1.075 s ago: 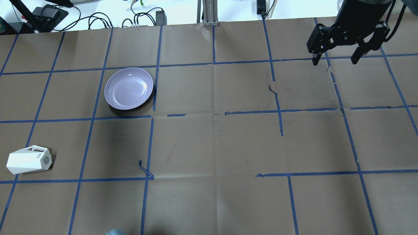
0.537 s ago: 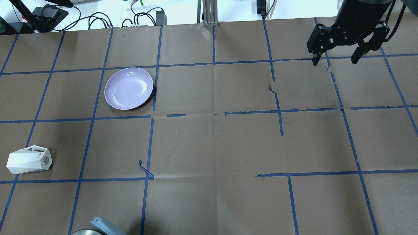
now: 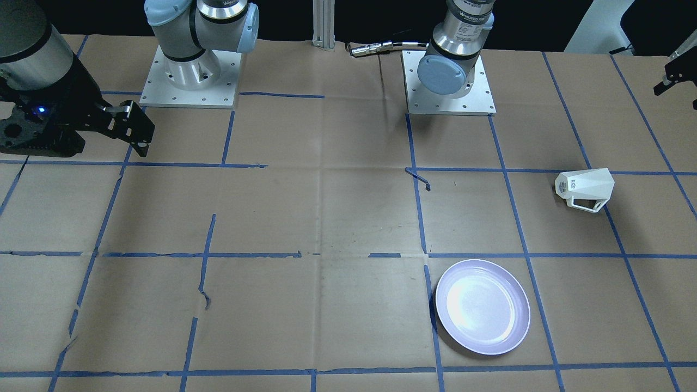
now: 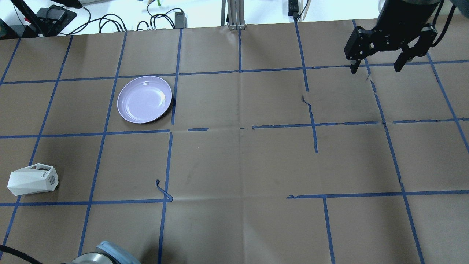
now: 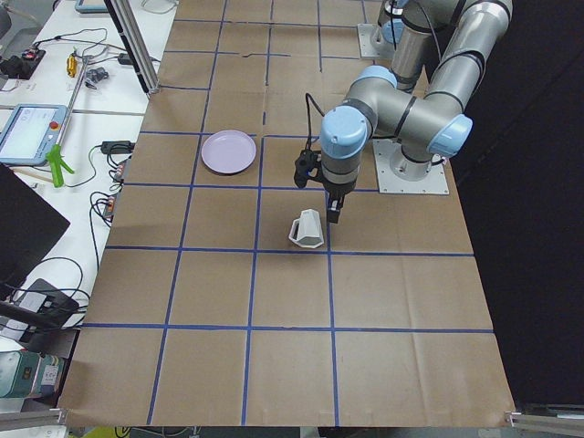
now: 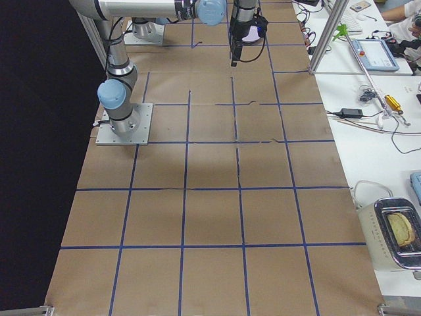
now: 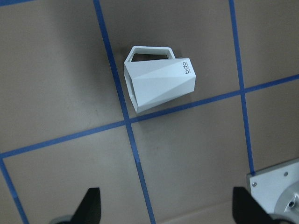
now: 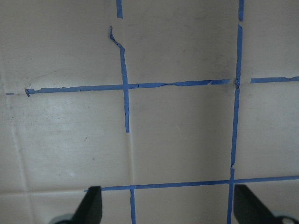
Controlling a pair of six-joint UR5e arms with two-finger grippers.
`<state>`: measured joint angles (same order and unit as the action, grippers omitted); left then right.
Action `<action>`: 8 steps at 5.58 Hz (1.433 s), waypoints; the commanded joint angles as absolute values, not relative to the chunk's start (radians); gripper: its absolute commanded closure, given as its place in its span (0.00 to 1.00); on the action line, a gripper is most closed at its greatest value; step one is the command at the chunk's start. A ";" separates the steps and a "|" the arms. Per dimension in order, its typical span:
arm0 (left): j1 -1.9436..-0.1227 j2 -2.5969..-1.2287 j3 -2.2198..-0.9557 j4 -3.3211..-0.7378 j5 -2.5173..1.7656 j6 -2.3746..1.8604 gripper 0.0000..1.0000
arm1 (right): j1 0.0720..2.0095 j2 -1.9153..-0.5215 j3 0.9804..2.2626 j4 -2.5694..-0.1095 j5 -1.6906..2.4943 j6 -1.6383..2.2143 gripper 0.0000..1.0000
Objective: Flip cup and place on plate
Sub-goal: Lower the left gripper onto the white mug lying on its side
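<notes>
White faceted cup (image 4: 32,179) lies on its side on the surface (image 4: 238,165), in a grid square at my far left. Its small base w/ the dark logo points toward the surface's middle, and the wide mouth points outward. The open angular handle is on the side facing away from me. The cup touches nothing but the brown paper. Pale lavender plate (image 4: 144,99) sits flat & bare, farther out from me & more toward centre, well apart from the cup. My left gripper (image 7: 168,210) hangs above the surface near the cup w/o touching it. Its jaws are spread wide w/ nothing between them. In the wrist view both fingertips sit at the bottom edge & the cup lies ahead of them, just beside a tape crossing. My right gripper (image 4: 376,68) is raised over the opp. far corner, jaws likewise wide apart & holding nothing, well apart from cup & plate. The surface is covered in brown paper w/ a blue tape grid (image 4: 314,135), torn in places.
</notes>
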<state>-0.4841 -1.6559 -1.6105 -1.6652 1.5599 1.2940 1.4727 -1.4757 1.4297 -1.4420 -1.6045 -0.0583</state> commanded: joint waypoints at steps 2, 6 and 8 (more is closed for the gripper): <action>-0.445 -1.895 -1.592 -1.655 1.415 1.290 0.02 | 1.473 -1.476 1.430 -1.442 -1.605 -0.058 0.00; -0.425 -2.083 -1.592 -1.654 1.301 1.380 0.02 | 1.473 -1.476 1.430 -1.442 -1.605 -0.058 0.00; -0.419 -2.091 -1.617 -1.695 1.249 1.384 0.02 | 1.473 -1.476 1.430 -1.442 -1.605 -0.058 0.00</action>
<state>-0.4212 -2.0862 -1.6060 -1.6730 1.2667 1.3785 1.4726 -1.4757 1.4297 -1.4419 -1.6045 -0.0583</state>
